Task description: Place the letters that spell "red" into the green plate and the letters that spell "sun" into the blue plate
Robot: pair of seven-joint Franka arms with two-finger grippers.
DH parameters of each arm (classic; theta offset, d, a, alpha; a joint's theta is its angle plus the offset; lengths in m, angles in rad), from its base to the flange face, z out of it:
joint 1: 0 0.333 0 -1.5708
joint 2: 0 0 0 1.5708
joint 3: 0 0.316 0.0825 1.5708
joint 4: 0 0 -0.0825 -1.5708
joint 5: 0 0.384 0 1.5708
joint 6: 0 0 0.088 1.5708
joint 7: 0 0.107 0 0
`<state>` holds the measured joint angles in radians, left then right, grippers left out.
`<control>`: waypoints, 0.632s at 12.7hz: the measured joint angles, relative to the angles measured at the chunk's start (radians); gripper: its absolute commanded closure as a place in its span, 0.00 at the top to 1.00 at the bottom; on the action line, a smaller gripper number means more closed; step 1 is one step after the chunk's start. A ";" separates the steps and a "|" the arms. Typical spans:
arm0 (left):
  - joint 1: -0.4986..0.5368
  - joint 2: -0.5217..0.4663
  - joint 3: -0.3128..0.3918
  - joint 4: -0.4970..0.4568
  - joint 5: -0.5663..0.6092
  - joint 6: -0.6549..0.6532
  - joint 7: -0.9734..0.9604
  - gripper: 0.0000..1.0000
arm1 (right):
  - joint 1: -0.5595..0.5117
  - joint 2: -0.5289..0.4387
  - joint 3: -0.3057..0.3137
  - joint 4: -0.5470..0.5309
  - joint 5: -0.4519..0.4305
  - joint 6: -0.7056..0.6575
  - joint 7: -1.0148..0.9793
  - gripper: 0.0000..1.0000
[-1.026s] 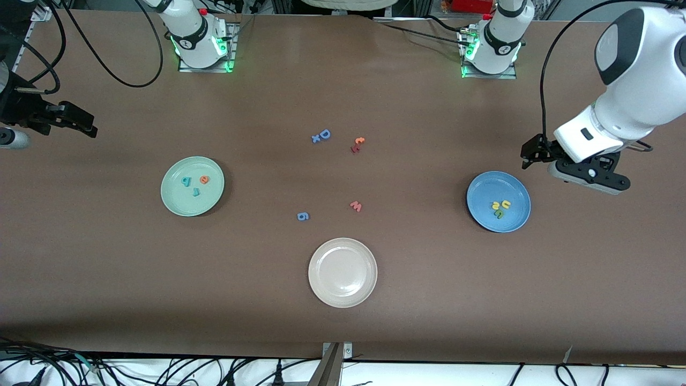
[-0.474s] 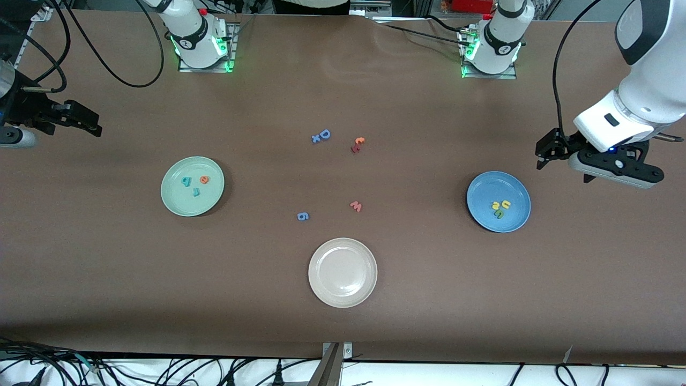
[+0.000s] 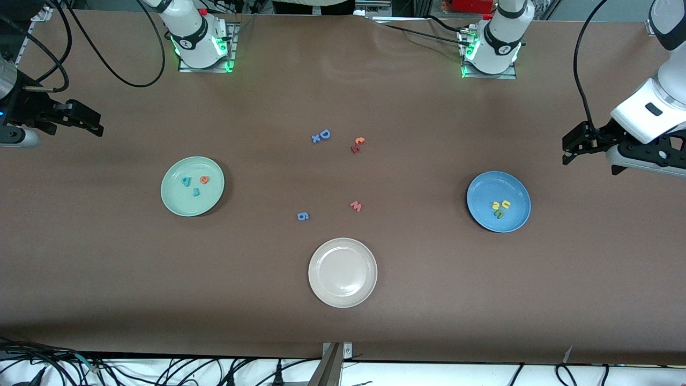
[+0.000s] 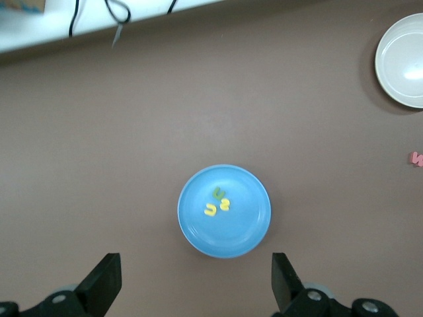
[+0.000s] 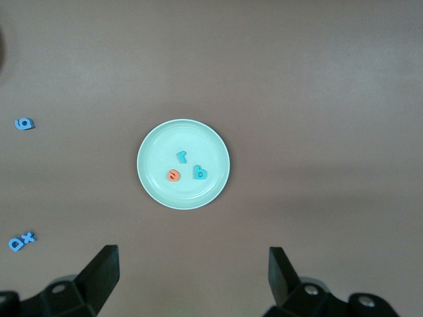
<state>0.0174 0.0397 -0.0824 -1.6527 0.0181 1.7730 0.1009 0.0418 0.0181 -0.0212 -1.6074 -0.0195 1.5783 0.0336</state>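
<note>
Looking at both plates, the sorting seems finished: the orange e, teal r and teal d lie in the green plate toward the right arm's end of the tabletop, and the three sun letters sit bunched in the blue plate toward the left arm's end. So the step in hand is just pulling clear (best done high, away from the plates). The left tool hangs released and empty over bare tabletop near the blue plate. The right tool is up over the table's edge, prongs spread, gripping nothing.
</note>
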 measured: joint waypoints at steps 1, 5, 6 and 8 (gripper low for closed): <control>-0.003 0.000 -0.002 -0.004 0.000 -0.016 -0.063 1.00 | 0.000 0.000 0.000 0.000 0.000 0.000 0.000 1.00; -0.006 -0.006 -0.011 -0.006 0.000 -0.026 -0.136 1.00 | 0.000 0.000 0.000 0.000 0.000 0.000 0.000 1.00; -0.006 -0.006 -0.011 -0.007 0.000 -0.026 -0.137 1.00 | 0.000 0.000 0.000 0.000 0.000 0.000 0.000 1.00; -0.006 -0.006 -0.011 -0.007 0.000 -0.026 -0.139 1.00 | 0.000 0.000 -0.001 0.000 0.000 0.000 0.000 1.00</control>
<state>0.0115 0.0337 -0.0929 -1.6596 0.0181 1.7467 -0.0383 0.0414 0.0181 -0.0221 -1.6074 -0.0196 1.5778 0.0334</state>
